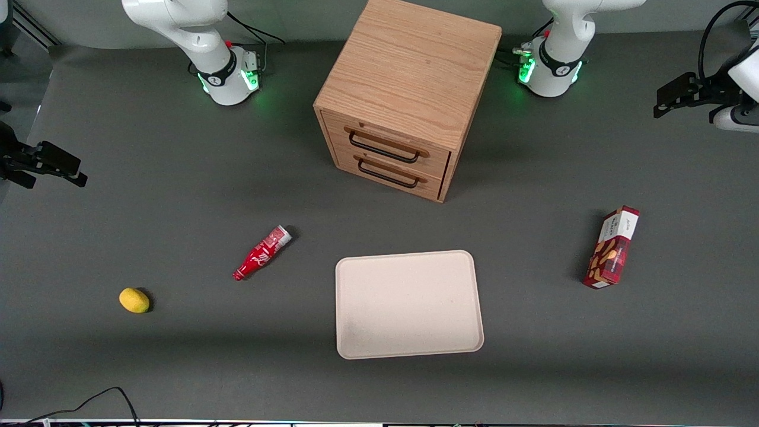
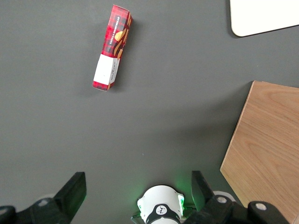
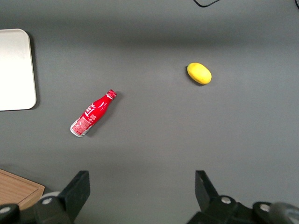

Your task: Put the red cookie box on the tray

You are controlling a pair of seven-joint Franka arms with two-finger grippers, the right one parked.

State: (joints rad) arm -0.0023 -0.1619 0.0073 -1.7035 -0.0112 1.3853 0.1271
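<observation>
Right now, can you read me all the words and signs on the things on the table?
Red cookie box: there is print on its white end panel and red side, too small to read.
Red bottle: white script on its label, too blurred to read.
Tray, lemon and drawer cabinet: no words.
The pincer, open, hovers high above the table at the working arm's end: no text.
</observation>
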